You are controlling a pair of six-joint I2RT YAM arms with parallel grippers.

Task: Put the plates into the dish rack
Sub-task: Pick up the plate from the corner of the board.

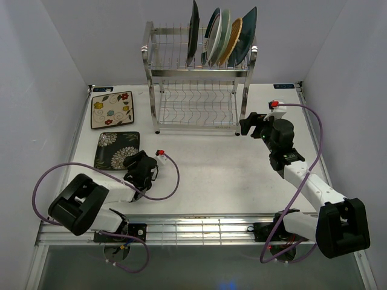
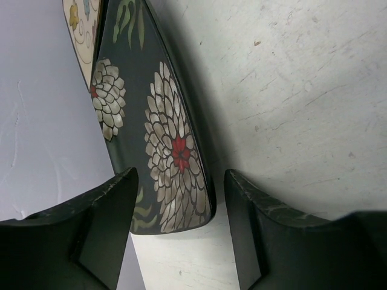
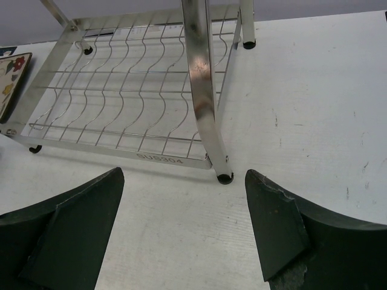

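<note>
Because the dark floral plate point(image 1: 117, 150) lies flat at the left of the worktop point(image 1: 217, 175), just ahead of the left arm point(image 1: 115, 196), that arm is plainly the nearer one. The right arm point(image 1: 308, 181) hangs well apart, near the right foot of the dish rack point(image 1: 196, 112).

The left jaws stand partly apart, rolled on their side and straddling the plate's near corner. One finger point(image 2: 103, 223) is over the glazed face and the other finger point(image 2: 260, 229) is down by the rim. A sliver of gap shows there, so I judge nothing is clamped yet. The plate's edge runs straight away from these jaws toward the cream floral plate point(image 1: 112, 110) beyond. The right jaws gape wide, holding nothing.

The dark plate is glossy and squarish with rounded corners, patterned with pearly petals around red centres. The worktop is matte white and scuffed. The rack is shiny steel wire with wavy slots; its lower shelf is bare, and five plates point(image 1: 224, 36) stand upright on top.
</note>
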